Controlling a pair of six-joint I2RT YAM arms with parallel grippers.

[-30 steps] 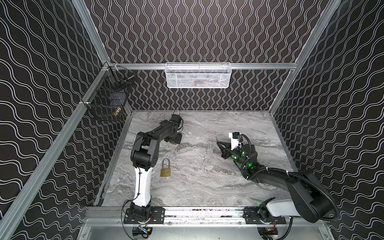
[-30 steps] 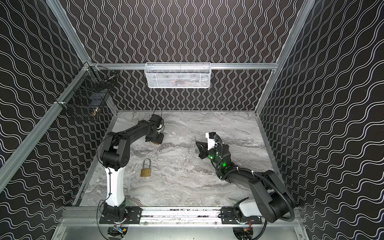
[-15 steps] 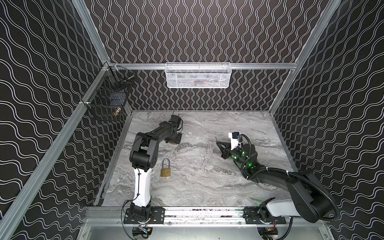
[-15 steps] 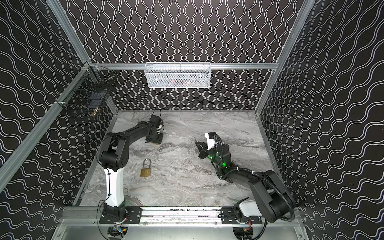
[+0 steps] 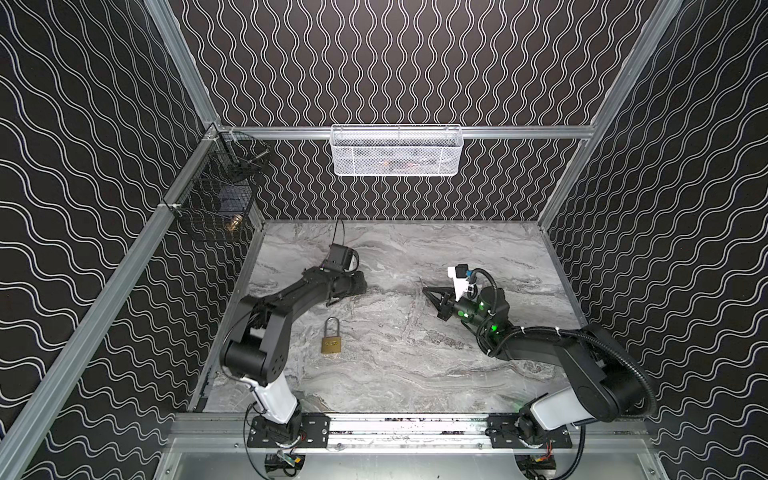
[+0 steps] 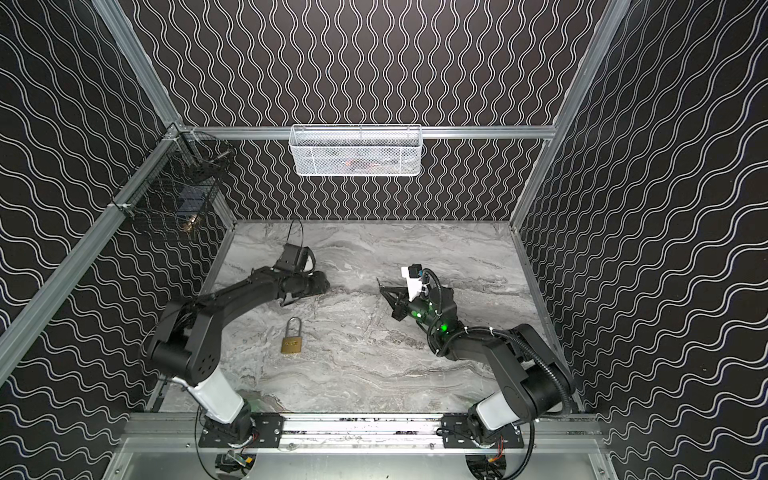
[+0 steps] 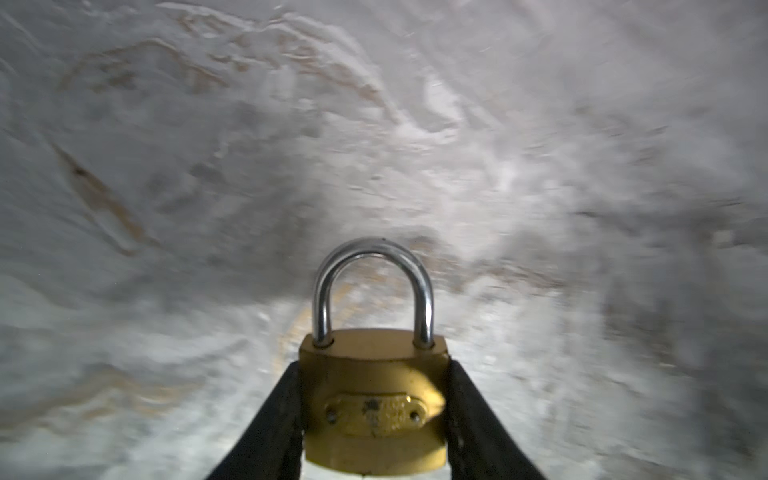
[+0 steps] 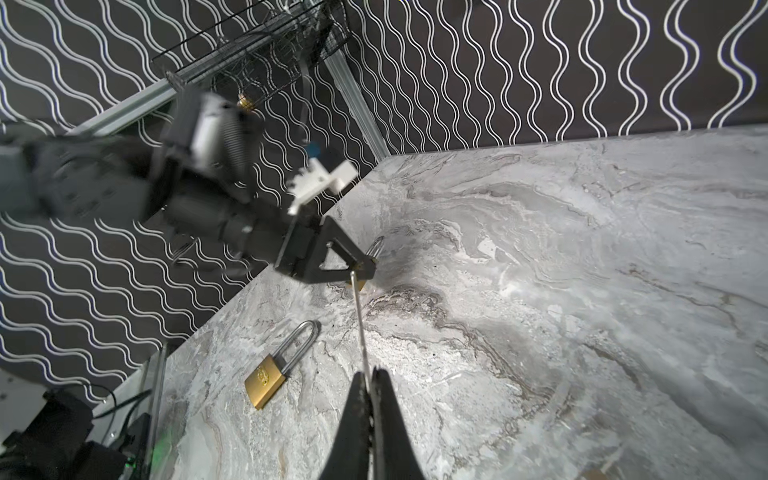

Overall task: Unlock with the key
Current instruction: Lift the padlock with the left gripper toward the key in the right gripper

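In the left wrist view a brass padlock (image 7: 374, 399) with a short steel shackle sits between the two black fingers of my left gripper (image 7: 374, 365), which is shut on its body. In both top views that gripper (image 5: 360, 284) (image 6: 323, 281) is low over the back left of the marble table, and the held lock is hidden under it. My right gripper (image 8: 369, 372) (image 5: 426, 289) is shut on a thin silver key (image 8: 360, 324), seen edge-on. The key's tip points at the left gripper (image 8: 357, 266) and the held padlock, a short way from them.
A second brass padlock (image 5: 331, 341) (image 8: 274, 370) with a long shackle lies flat on the table (image 5: 415, 374) in front of the left arm. A white mesh basket (image 5: 397, 151) hangs on the back wall. A black wire basket (image 5: 216, 199) hangs on the left wall.
My left gripper's jaws have narrowed onto the short-shackle padlock, and that arm has risen and moved sideways. The right arm and the key have moved a little to the left, toward the left gripper.
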